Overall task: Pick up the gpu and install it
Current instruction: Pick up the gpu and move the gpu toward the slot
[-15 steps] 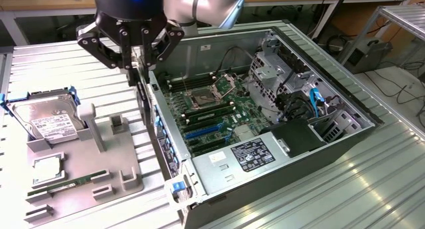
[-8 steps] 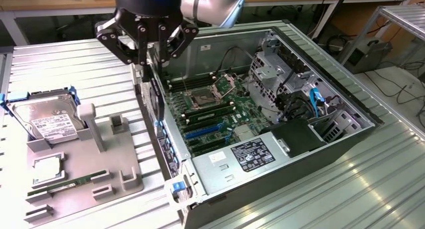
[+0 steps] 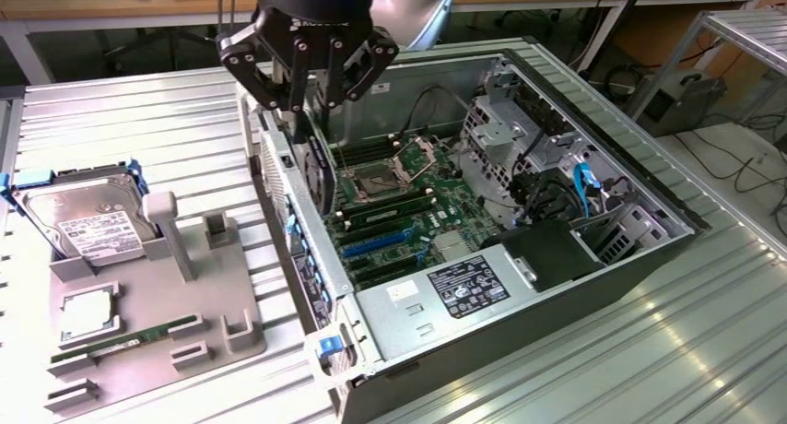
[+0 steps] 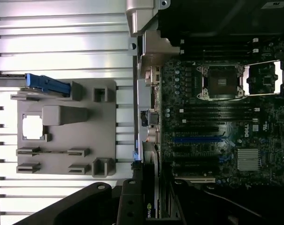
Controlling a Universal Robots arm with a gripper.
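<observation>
The black multi-fingered gripper point(image 3: 310, 106) is clenched on the gpu point(image 3: 317, 170), a thin dark flat card held edge-on and hanging downward. In the wrist view its top edge carries a small green logo point(image 4: 149, 206).

The card hangs over the open grey metal computer case point(image 3: 615, 147), just inside the case's long wall on the exterior view's left. Whether its lower end touches anything cannot be told. Below and beside it lies the green motherboard point(image 3: 406, 212), with an open square processor socket point(image 3: 375, 177) and blue expansion slots point(image 3: 375, 241) close by. A silver labelled power supply box point(image 3: 474, 286) sits at the case's near side and blue cables lie toward the exterior view's right, well apart from the card.

The case lies on its side on the ribbed aluminium worktop point(image 3: 688, 350). Toward the worktop's edge on the exterior view's left sits a grey moulded fixture tray point(image 3: 184, 341). It holds a silver hard drive with a white label point(image 3: 87, 221), a square processor chip point(image 3: 87, 315) and a slim green memory stick point(image 3: 135, 336).
</observation>
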